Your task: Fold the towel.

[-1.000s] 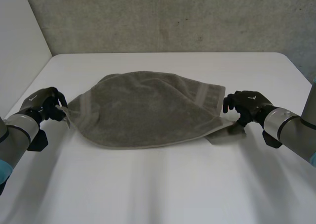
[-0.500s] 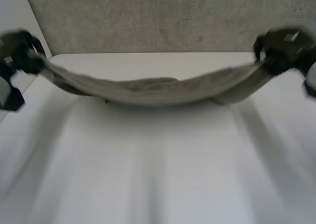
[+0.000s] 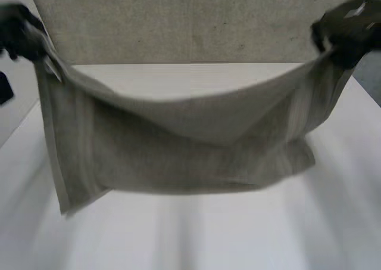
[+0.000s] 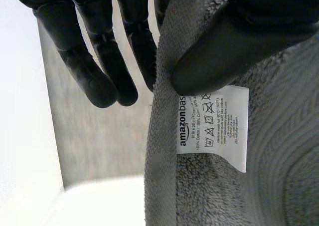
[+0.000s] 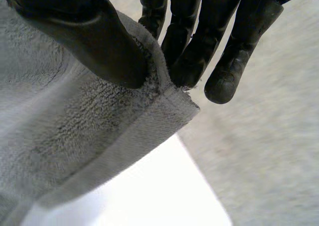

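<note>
Two black robot hands hold a grey-brown terry towel spread in the air above the white table, in front of a concrete wall. The left hand grips one upper corner and the right hand the opposite upper corner, both high over the tabletop and wide apart.

Between them the towel's upper edge sags in a shallow curve. The cloth hangs in a broad sheet, reaching lower beneath the left hand than beneath the right. The lower hem appears to hang just over the table, though the blurred head view does not settle whether it touches.

In the left wrist view, the left thumb clamps the towel's hemmed edge just above a white care label sewn into the hem. The outer fingers of that hand stand nearly straight beside the cloth, clear of it.

In the right wrist view, the right thumb and the fingertips pinch the very corner of the towel, where the flat woven border meets the looped pile. The outermost finger of that hand touches nothing.
</note>
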